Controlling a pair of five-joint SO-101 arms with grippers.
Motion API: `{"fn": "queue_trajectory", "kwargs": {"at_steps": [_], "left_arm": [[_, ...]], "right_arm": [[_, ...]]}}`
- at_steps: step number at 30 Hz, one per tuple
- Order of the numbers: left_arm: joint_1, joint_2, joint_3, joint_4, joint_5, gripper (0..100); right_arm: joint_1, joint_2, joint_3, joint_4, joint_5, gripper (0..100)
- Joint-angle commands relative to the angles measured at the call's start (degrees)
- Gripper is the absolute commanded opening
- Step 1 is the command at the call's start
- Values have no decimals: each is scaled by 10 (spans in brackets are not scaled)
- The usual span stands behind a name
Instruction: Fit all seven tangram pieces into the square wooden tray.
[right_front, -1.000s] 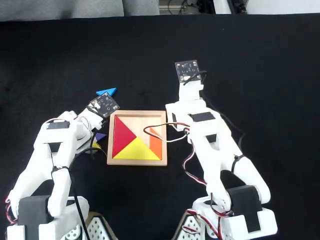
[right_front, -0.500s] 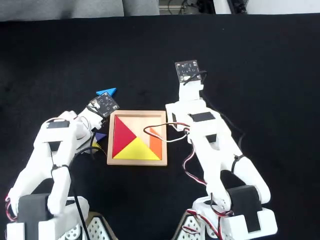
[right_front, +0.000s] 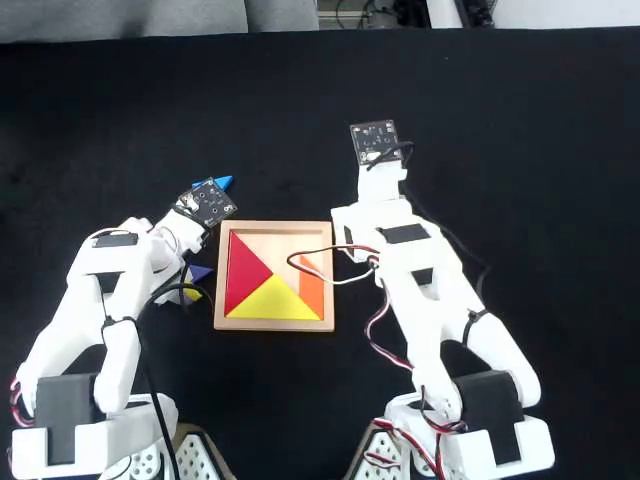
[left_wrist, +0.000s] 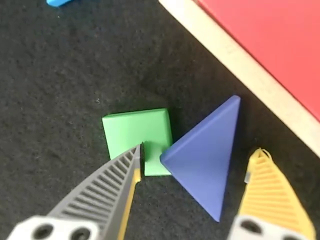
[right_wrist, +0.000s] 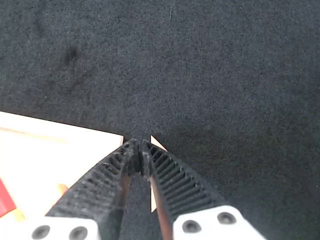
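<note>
Tray (right_front: 275, 227) holds three pieces (right_front: 272, 300); perhaps four loose pieces (left_wrist: 135, 131) outside.

A large triangle (right_front: 243, 270) lies in the tray (right_front: 274, 228); just left of the tray, a smaller triangle (left_wrist: 205, 155) touches a square piece (left_wrist: 137, 132) beyond.

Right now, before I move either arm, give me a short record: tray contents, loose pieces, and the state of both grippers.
tray: holds red triangle, yellow triangle, orange piece
loose: green square and purple triangle, touching, beside the tray on the left arm's side; blue piece farther from the tray; pale piece beside the tray on the right arm's side
left gripper: open, fingers either side of the purple triangle, one finger over the green square
right gripper: shut, nothing between the fingers, tips at a tray corner
</note>
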Motion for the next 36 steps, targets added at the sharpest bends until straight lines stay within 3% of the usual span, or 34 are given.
{"fn": "queue_trajectory", "kwargs": {"at_steps": [1,6,13,19,23,29,36], "left_arm": [[0,14,-4,-5,-4,283],[0,14,-3,-5,-4,158],[0,14,-2,-4,-4,157],[22,-76,-61,133,25,156],[60,-192,-98,228,16,156],[137,-290,-138,331,-62,156],[247,-269,-182,352,-76,156]], "right_arm": [[5,2,-30,-7,7,11],[5,2,-30,-7,7,11],[5,2,-30,-7,7,11],[5,0,-30,-7,7,11],[5,-1,-30,-7,7,11],[9,-2,-29,-6,6,11],[33,-3,-31,-5,3,11]]}}
